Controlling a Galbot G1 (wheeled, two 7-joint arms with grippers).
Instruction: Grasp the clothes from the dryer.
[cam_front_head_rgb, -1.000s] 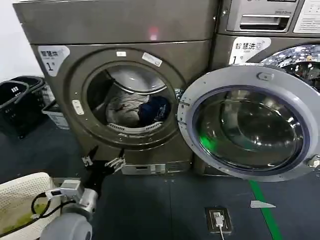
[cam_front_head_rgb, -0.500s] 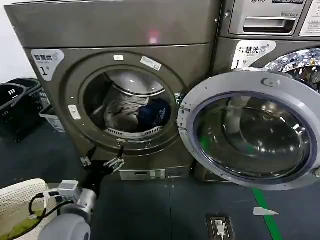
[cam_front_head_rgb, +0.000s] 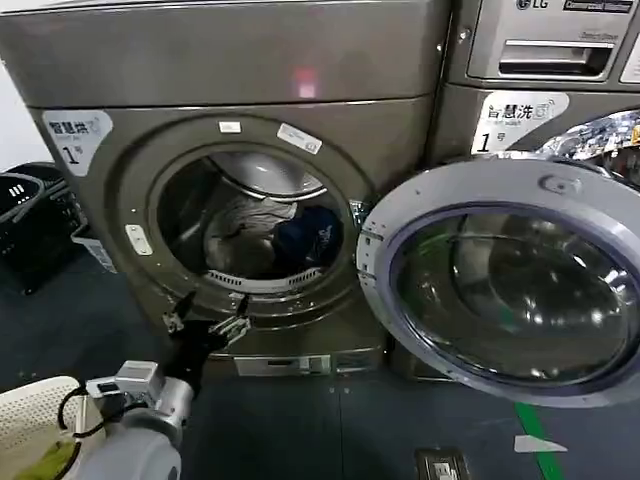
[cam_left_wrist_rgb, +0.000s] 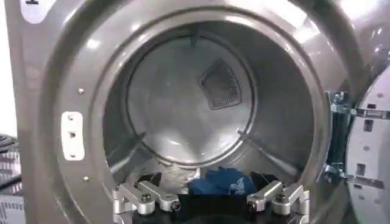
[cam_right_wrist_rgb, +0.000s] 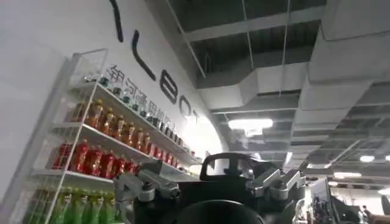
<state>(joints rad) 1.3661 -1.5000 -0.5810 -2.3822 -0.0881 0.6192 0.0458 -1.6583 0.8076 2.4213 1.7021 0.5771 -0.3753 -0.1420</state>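
Left gripper (cam_front_head_rgb: 207, 318) fingers spread, empty, just below dryer (cam_front_head_rgb: 120, 70) porthole rim. Clothes (cam_front_head_rgb: 275, 235) heaped on the drum floor, apart from fingers. Door (cam_front_head_rgb: 510, 280) swung wide right. Right gripper (cam_right_wrist_rgb: 210, 185) spread, pointing at ceiling.

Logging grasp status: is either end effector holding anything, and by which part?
Nothing is held. The left end effector is open just outside the dryer opening, short of the clothes; the right end effector is open, pointing toward the ceiling.
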